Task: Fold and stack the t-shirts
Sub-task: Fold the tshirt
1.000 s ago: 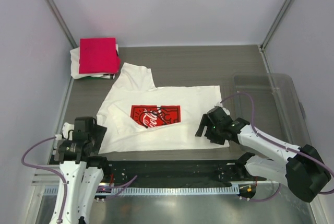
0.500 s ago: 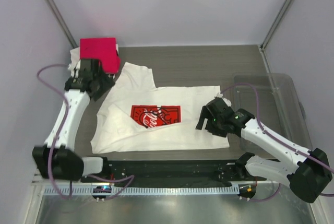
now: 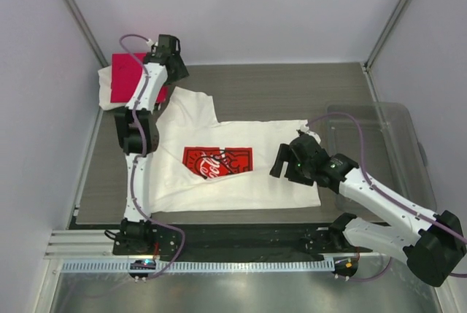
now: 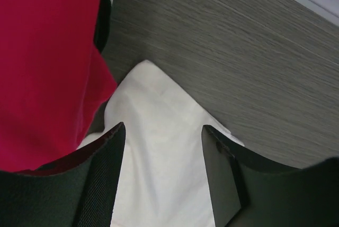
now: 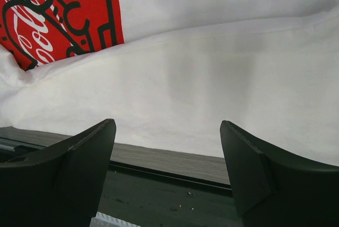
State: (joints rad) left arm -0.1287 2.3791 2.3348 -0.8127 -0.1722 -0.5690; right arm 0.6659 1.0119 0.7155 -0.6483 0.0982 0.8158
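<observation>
- left tool [image 4: 163,132] was at the lower left of the top view a second ago and half a second ago was halfway up. It now sits upper left, over the far sleeve corner of the Coca-Cola shirt [image 3: 219,134].
- left tool state: fingers apart, nothing between them. In the left wrist view the white sleeve tip sits in the gap below. The tool hovers clear of the cloth.
- the shirt's lower-left edge is now hidden under the left arm.
- right tool [image 5: 167,126] has barely moved and hovers at centre right of the top view, over the shirt's lower-right hem. Fingers apart, empty, red print [image 3: 217,161] just to its left.
- Coca-Cola shirt lies print up, in the middle of the tabletop [image 3: 292,87], partly folded, its near side over part of the print.
- crimson shirt [image 3: 128,76] is folded and lying on a folded white shirt [image 3: 106,98] in the upper-left corner, just beside the sleeve the left tool is over.
- clear tub [image 3: 387,130] on the right, not involved.
- judgement: two shirts done and stacked. The left arm's reach looks like a setup to pinch the far sleeve and fold it inward.
- risk: the sleeve tip is right against the stack, so a sloppy pinch could snag the crimson shirt.
</observation>
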